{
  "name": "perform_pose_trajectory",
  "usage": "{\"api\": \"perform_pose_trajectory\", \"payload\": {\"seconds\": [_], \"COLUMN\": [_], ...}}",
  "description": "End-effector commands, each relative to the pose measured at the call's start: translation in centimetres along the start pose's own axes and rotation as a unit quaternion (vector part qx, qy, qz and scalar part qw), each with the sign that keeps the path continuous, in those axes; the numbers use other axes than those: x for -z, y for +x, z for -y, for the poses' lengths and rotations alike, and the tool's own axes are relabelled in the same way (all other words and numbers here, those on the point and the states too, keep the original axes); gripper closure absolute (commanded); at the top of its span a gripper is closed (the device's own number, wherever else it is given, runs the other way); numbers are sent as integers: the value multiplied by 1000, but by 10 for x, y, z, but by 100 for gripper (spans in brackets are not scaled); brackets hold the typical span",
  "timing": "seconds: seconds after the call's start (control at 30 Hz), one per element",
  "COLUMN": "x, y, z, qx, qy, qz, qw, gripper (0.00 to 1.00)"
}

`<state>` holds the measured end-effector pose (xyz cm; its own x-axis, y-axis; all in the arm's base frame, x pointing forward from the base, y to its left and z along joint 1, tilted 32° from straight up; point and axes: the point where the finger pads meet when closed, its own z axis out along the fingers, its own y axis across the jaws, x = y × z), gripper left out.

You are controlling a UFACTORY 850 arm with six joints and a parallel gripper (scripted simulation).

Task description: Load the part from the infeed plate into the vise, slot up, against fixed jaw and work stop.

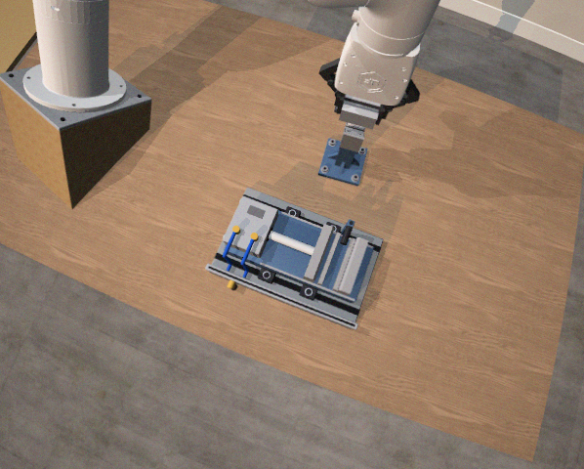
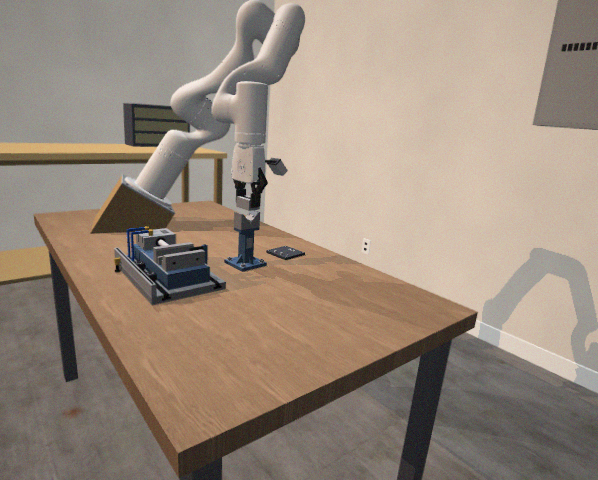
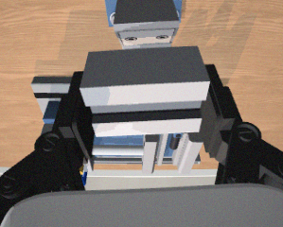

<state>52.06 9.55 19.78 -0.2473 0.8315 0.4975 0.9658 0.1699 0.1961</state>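
Beige wall (image 2: 418,129), grey floor (image 2: 495,413), wooden table (image 2: 268,330)

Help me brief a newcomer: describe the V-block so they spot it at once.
Start at the blue-and-grey vise mid-table. Just beyond it, under the gripper holding the grey block, stands a blue post on a bolted square foot. Unlike the flat dark plate beside it, it is upright, with a grey notched head.

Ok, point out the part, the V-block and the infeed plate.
part (image 3: 144,72), wrist view, its upper grey face.
V-block (image 1: 344,160), top view, its blue base plate.
infeed plate (image 2: 286,252), exterior view, its dark top face.
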Motion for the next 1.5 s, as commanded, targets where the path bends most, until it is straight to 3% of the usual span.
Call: {"api": "perform_pose_trajectory", "payload": {"seconds": [0.0, 0.57, 1.47], "x": [1, 6, 41], "y": [0, 0, 0], "z": [-1, -1, -1], "qx": [0, 0, 0], "qy": [-1, -1, -1], "qz": [0, 0, 0], "qw": [1000, 1000, 1000], "gripper": [100, 100, 100]}}
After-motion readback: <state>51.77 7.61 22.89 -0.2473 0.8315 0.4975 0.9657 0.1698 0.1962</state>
